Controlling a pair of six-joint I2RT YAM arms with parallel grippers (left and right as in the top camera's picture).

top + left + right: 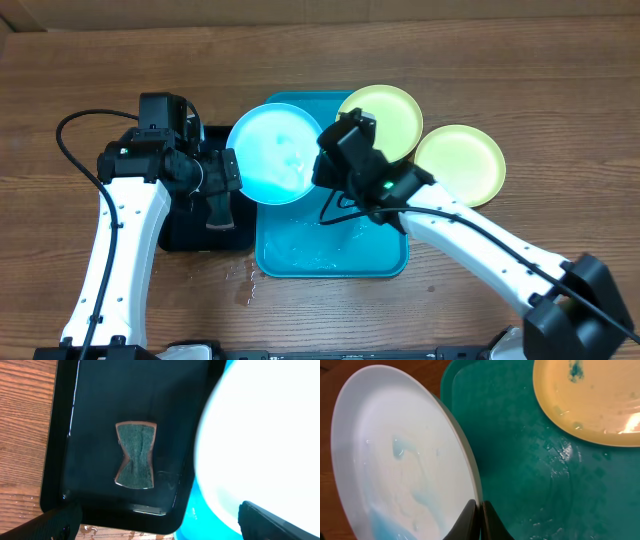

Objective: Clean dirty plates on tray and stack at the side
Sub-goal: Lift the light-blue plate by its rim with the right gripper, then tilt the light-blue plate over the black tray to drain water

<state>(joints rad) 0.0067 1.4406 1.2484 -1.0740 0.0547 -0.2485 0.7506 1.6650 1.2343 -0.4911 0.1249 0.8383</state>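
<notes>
The right hand (480,511) is pressed together on the rim of the blue plate (272,152), pinching it and holding it tilted over the left end of the tray (335,250). The plate's pale face shows a blue smear, so it is not clean yet. The left hand (160,510) is spread wide and holds nothing. It hangs above the sponge (136,455), which lies flat in the black tray (90,400) just left of the plate.

A yellow plate (590,405) with a blue smudge rests on the tray's far right corner. A second yellow plate (460,163) sits on the surface (560,90) just beside the tray and looks done.

The step in hand seems to be scrubbing the blue plate. Next, the left hand needs to drop onto the sponge, close across its narrow waist, and bring it to the plate's face while the right hand keeps the plate steady.
</notes>
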